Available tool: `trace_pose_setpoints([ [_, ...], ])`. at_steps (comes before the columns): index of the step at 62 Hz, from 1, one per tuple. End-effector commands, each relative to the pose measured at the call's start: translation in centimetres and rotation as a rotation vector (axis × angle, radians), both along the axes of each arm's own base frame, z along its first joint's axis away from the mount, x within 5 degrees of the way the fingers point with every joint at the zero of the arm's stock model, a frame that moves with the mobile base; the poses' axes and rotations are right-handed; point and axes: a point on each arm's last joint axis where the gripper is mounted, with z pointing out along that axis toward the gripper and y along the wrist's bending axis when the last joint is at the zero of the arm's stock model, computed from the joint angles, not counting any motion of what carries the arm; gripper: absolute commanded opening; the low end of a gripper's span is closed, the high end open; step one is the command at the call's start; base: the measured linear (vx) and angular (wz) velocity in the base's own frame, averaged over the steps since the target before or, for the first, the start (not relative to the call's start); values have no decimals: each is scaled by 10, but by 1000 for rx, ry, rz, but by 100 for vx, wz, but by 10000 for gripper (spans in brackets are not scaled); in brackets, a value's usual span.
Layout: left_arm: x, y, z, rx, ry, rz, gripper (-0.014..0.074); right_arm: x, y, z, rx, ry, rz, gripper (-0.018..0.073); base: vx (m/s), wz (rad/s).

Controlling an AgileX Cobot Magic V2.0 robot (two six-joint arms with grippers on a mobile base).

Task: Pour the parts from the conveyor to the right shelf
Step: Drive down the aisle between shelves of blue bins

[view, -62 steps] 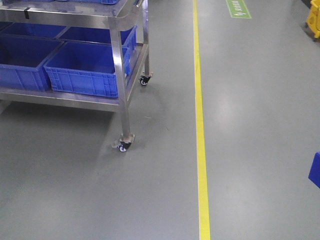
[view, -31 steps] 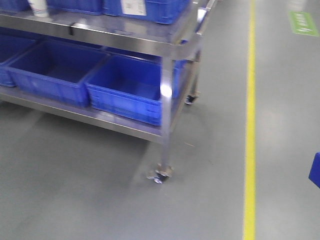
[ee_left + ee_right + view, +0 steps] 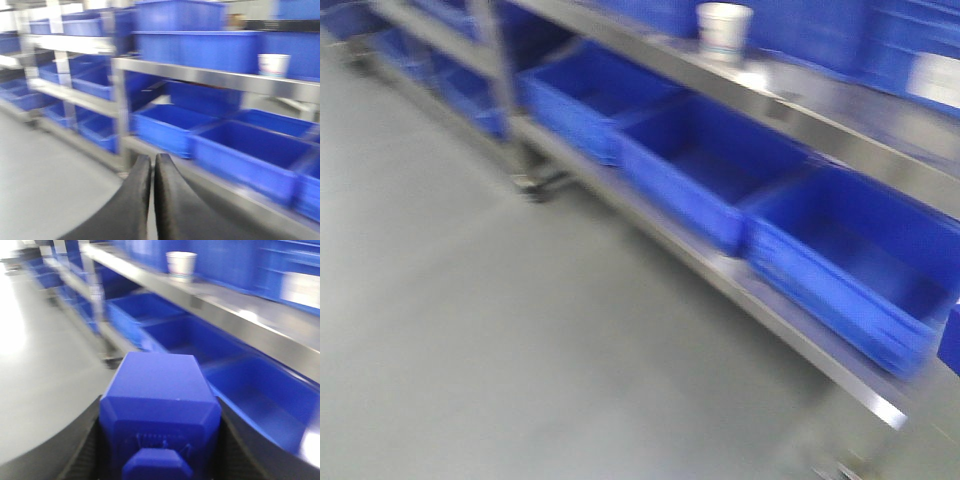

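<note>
– Right gripper: clamped on the blue block, dark fingers on both flanks, nub end toward the wrist camera. Left gripper: jaws pressed together, nothing between them.
– Where's the block against the white cup?
– Below the cup and nearer the robot, in the air short of the right shelf. The cup stands on a steel tier. Open blue bins sit on the tier under the cup. Conveyor not in view.
– Advice for the carry?
– Everything's smeared, so I judge the rig is in motion. Grip firm. Keep turning left, past the cup's shelf, with the block still held. Mind the steel edge beneath the cup.
– Counts?
– Block: one. Cup: one. Grippers: two. Bins under the cup's tier: three clear in the front view. More beyond, left of the cup, too blurred to count.
</note>
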Motion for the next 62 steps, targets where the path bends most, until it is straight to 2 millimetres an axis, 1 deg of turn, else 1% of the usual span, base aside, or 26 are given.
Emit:
trace_pose_setpoints([
  [1,0,0,-3,-10,-57,-1,-6,3,-1,14,8,-81,-17,-5,30,114],
  [16,0,0,-3,-10,-57,-1,-6,3,-1,14,8,-81,-17,-5,26,104],
  [38,0,0,-3,-10,-57,-1,-6,3,-1,14,8,-81,-17,-5,18,88],
  [50,0,0,-3,-10,-57,-1,-6,3,-1,14,8,-81,-17,-5,11,69],
  [62,0,0,-3,-10,-57,-1,-6,3,-1,14,8,-81,-17,-5,13,40],
])
